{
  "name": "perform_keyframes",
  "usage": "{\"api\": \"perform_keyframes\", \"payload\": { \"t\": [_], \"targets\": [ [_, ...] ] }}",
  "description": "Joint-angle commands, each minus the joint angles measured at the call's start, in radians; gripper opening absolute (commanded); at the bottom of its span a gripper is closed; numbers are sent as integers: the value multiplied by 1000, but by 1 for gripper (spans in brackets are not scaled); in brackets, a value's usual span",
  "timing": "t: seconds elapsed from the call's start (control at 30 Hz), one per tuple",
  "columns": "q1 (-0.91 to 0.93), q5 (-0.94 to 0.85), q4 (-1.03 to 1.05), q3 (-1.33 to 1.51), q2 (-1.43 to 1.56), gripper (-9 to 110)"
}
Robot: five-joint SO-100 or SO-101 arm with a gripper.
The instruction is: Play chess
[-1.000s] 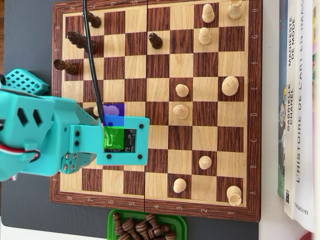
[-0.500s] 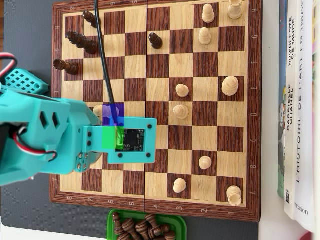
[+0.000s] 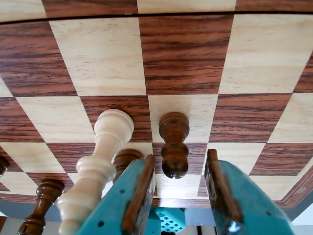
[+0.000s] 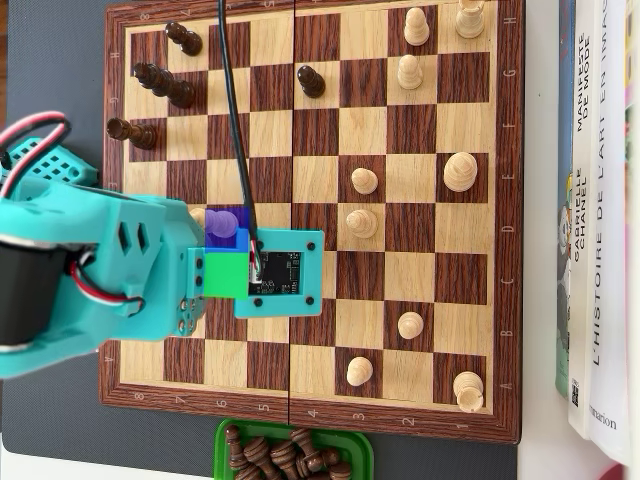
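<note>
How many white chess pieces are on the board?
10 white pieces in the overhead view: three top right, three mid-board, three near the bottom, one beside the gripper. The arm may hide more.

Likely a home: books lie beside a wooden chessboard.

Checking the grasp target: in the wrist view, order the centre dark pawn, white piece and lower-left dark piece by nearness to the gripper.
1. Dark pawn, between the gripper fingers.
2. White piece, just left.
3. Lower-left dark piece, farthest left.
</note>
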Motion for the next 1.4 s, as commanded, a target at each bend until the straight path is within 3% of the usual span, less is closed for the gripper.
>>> {"api": "perform_keyframes", "payload": {
  "t": [0.0,1.03,1.37],
  "targets": [
    [2,-6,-9,-26,5,16],
    [2,-6,-29,-26,-48,15],
    [3,-6,-31,-26,-48,9]
  ]
}}
